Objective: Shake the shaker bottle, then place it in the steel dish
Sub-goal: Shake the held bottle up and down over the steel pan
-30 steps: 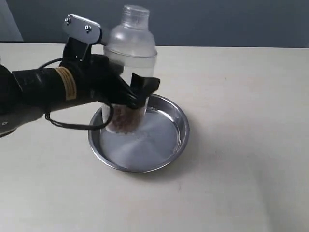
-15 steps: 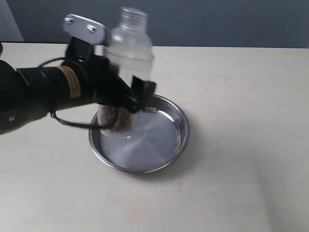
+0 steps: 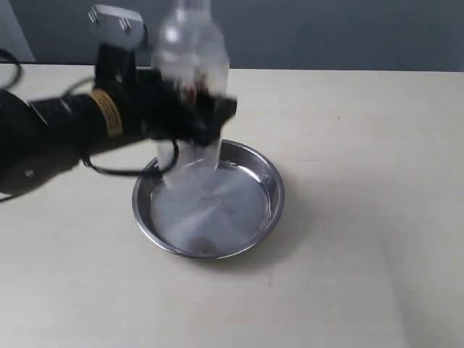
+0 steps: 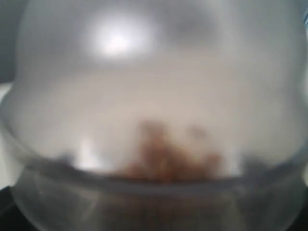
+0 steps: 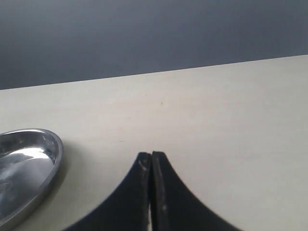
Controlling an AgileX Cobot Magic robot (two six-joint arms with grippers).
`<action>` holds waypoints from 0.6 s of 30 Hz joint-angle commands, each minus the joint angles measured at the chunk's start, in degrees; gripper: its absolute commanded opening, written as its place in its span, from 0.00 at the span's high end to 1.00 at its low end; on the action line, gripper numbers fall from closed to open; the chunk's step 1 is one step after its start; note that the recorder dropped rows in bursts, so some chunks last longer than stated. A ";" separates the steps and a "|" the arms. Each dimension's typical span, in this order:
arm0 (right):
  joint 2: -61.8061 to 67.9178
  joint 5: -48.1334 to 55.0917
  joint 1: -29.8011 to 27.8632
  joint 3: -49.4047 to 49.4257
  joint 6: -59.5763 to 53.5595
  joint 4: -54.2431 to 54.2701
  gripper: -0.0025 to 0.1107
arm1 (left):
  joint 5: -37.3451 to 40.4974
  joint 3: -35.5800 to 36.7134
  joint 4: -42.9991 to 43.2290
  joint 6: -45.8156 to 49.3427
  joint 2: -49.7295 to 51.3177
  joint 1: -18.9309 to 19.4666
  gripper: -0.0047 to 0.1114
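The shaker bottle [image 3: 193,54] is blurred with motion, held upright above the rear left of the steel dish [image 3: 270,194]. My left gripper [image 3: 190,119] is shut on its clear body, and brown granules show high inside it. In the left wrist view the bottle [image 4: 154,96] fills the picture, with brown granules heaped at the shoulder seam; the jaws are hidden there. My right gripper [image 5: 151,155] is shut on nothing over bare table, with the dish [image 5: 54,154] off to one side. The right gripper does not show in the exterior view.
The beige table [image 3: 362,217] stretches to the right of the dish and in front of it. A dark grey wall [image 3: 326,32] runs along the back edge. A black cable [image 3: 119,171] loops under the left arm near the dish rim.
The left gripper still holds the bottle over the dish. The granules have jumped from the bottom toward the top. The dish stays put.
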 commanded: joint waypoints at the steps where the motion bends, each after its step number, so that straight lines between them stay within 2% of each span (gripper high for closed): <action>1: 0.10 -0.69 0.05 0.07 -0.20 -0.23 0.99 | -0.02 -8.92 5.35 -1.11 -8.82 -0.26 0.96; 3: 0.10 -0.69 0.05 0.07 -0.20 -0.23 0.99 | 3.82 -3.97 5.12 -4.48 -3.35 -0.79 0.96; 4: 0.10 -0.69 0.05 0.07 -0.20 -0.23 0.99 | 0.55 -1.93 4.78 -5.83 1.21 -0.79 0.96; 6: 0.10 -0.69 0.05 0.07 -0.20 -0.23 0.99 | -7.65 -4.02 6.09 -7.10 -1.27 -0.79 0.96; 7: 0.10 -0.69 0.05 0.07 -0.20 -0.23 0.99 | -9.33 -6.84 8.61 -5.67 -4.32 -0.79 0.96; 9: 0.10 -0.94 0.05 0.07 -0.20 -0.13 0.99 | -5.84 -8.46 9.54 -5.32 -5.27 -1.22 0.96; 12: 0.10 -0.94 0.05 0.07 -0.20 -0.13 0.99 | 0.79 -4.05 8.71 -7.38 0.78 -2.70 0.96; 14: 0.10 -0.94 0.05 0.07 -0.20 -0.13 0.99 | -2.30 -3.04 8.75 -8.24 2.71 -2.67 0.96; 16: 0.10 -0.94 0.05 0.07 -0.20 -0.13 0.99 | -9.02 -4.62 9.38 -8.24 0.06 -2.67 0.96; 18: 0.10 -0.94 0.05 0.07 -0.20 -0.13 0.99 | -8.95 -8.77 9.64 -4.44 -4.42 -2.67 0.96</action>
